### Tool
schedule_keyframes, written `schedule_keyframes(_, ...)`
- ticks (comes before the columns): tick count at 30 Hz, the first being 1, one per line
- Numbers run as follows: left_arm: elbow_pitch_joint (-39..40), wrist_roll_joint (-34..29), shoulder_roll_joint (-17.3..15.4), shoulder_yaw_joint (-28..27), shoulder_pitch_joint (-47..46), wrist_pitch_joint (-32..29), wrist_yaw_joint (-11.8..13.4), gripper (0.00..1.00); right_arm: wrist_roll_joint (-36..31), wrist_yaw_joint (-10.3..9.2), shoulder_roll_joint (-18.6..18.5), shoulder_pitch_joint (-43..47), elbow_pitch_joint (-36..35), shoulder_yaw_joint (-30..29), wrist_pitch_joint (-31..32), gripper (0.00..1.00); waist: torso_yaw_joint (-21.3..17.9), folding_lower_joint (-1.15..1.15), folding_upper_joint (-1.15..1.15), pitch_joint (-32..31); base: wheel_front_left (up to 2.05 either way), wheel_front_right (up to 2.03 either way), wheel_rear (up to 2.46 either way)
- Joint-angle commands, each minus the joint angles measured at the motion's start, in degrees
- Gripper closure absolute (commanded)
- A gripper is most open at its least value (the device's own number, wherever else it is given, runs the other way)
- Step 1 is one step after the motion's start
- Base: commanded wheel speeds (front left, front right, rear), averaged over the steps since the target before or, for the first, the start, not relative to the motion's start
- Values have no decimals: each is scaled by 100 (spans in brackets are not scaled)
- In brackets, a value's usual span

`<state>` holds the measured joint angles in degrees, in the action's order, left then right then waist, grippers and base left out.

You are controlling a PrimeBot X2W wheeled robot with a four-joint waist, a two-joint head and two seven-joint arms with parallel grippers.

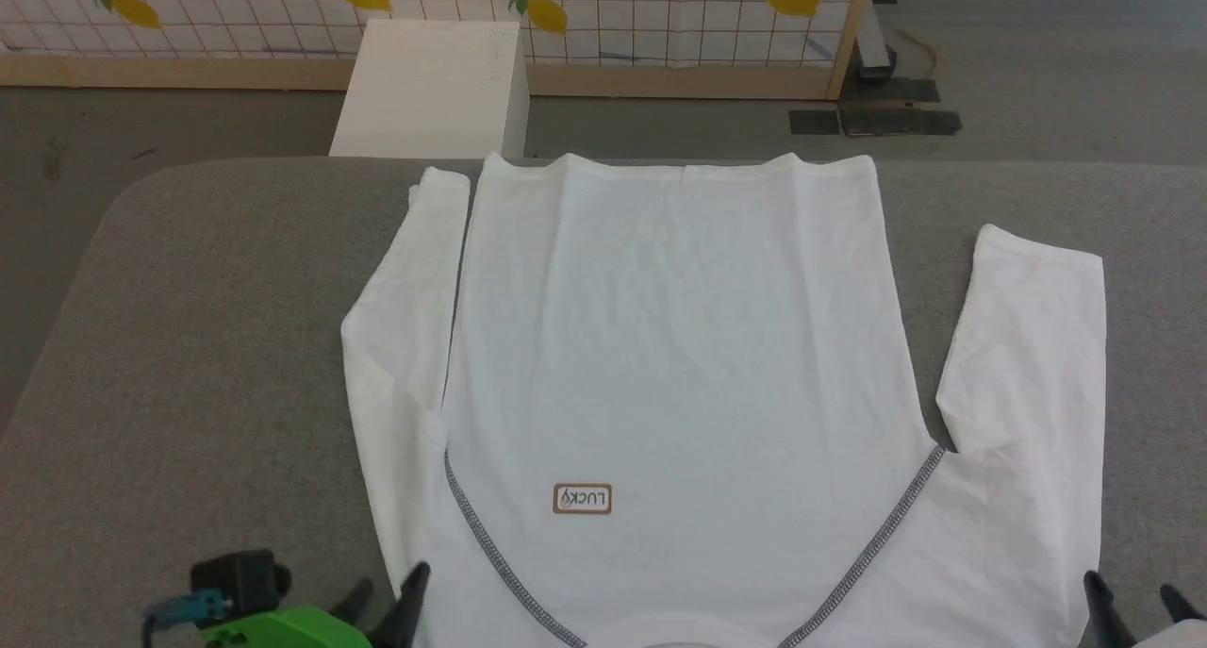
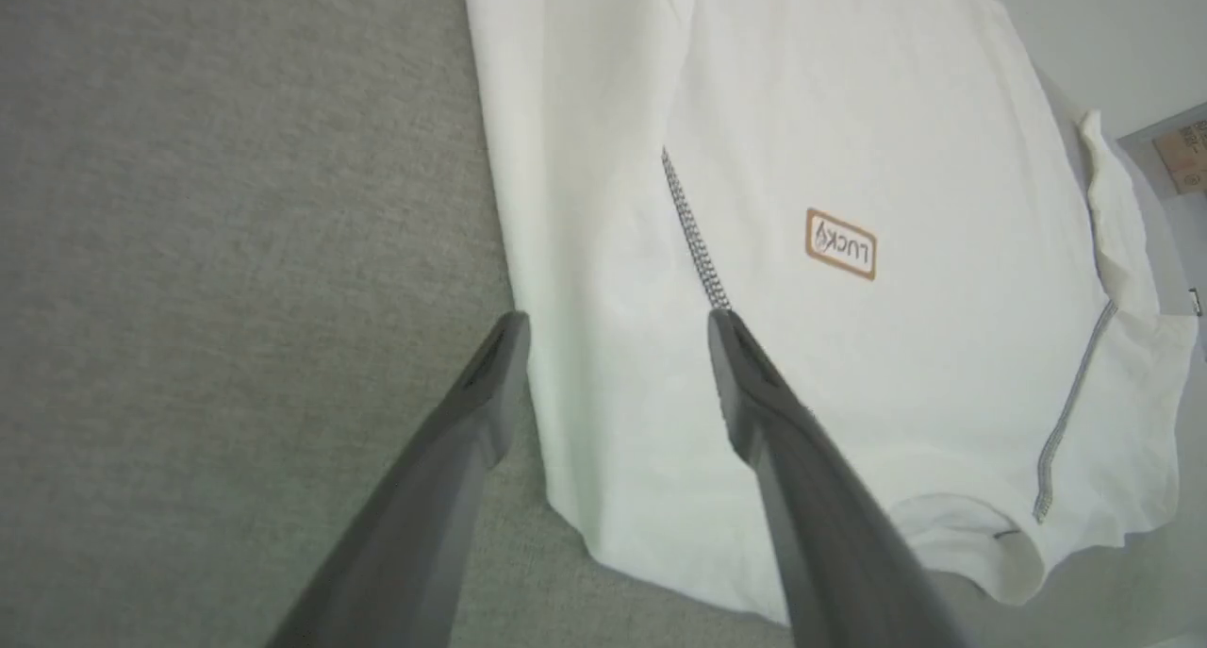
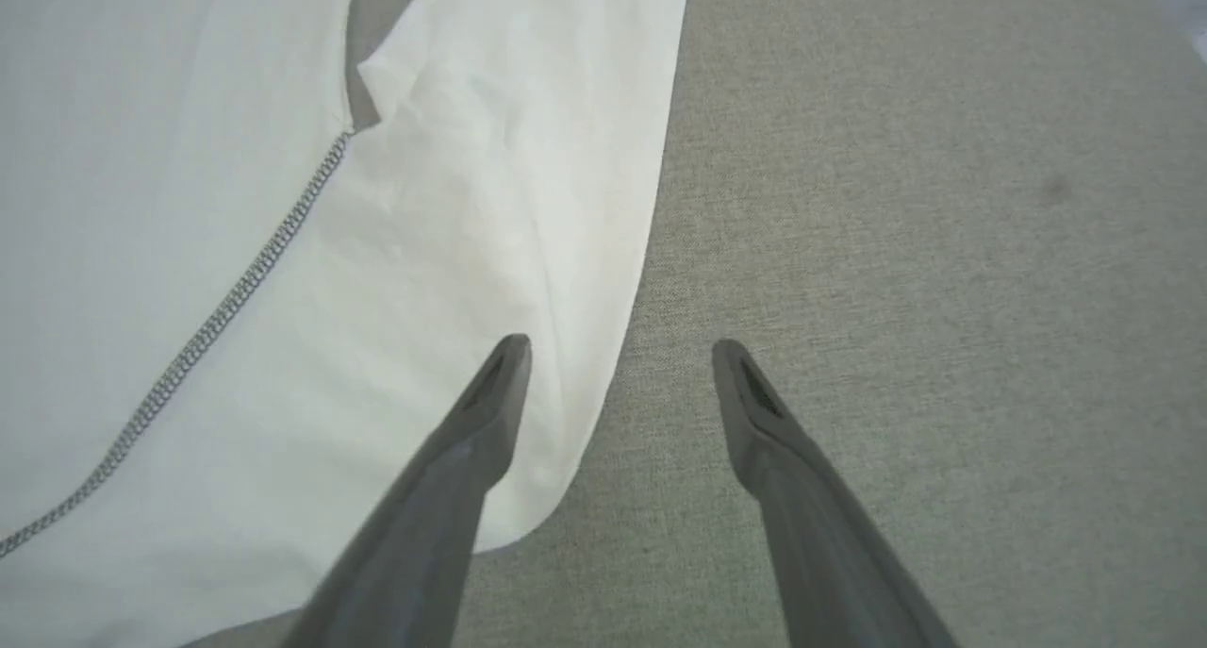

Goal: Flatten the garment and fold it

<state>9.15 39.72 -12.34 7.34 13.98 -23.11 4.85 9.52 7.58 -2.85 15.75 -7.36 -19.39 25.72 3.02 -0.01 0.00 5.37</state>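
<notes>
Left claw [image 1: 385,606] and right claw [image 1: 1133,599] both stand wide, holding nothing, at the near shoulders of the garment [image 1: 679,346]. It lies spread front-up on the grey counter [image 1: 189,346], collar nearest, hem at the far edge; a white box [image 1: 434,87] stands beyond.

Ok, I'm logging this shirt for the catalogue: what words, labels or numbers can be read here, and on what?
"LUCKY": on the brown-bordered patch on the chest of the garment, upside down in the head view.
Brown label at the left wrist view's right edge: print too small to read.
</notes>
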Motion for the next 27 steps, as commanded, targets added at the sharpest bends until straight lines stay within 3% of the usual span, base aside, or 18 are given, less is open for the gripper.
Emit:
schedule_keyframes(1, 146, -103, -27, -120, -218, 208, -9, 0, -42, -9, -3, 23, -185, -9, -241, 0, -14, 1, 0, 14, 0, 0, 0)
schedule_keyframes(4, 290, -318, -92, -376, -504, 692, 20, 0, -72, -9, -3, -165, -505, 42, -806, 0, -82, 1, 0, 118, 0, 0, 0)
schedule_keyframes(6, 200, -716, -350, -408, -776, 926, -19, 0, -160, -9, -3, -318, -628, 180, -1248, 0, -123, 1, 0, 236, 0, 0, 0)
schedule_keyframes(14, -689, -1593, -1049, -429, -2575, 1776, -390, 0, -556, -9, -8, -1268, -578, 991, -2812, 0, -410, 1, 0, 1151, 0, 0, 0)
schedule_keyframes(20, -1429, -1677, -1559, -207, -4172, 1583, -943, 0, -575, -9, -26, -1860, -528, 1377, -3159, 0, -632, 1, 0, 2025, 0, 0, 0)
schedule_keyframes(27, -2070, -1509, -2057, -98, -5788, 712, -1123, 0, -474, -9, -34, -2468, -525, 1768, -3311, 0, -1059, 1, 0, 2871, 0, 0, 0)
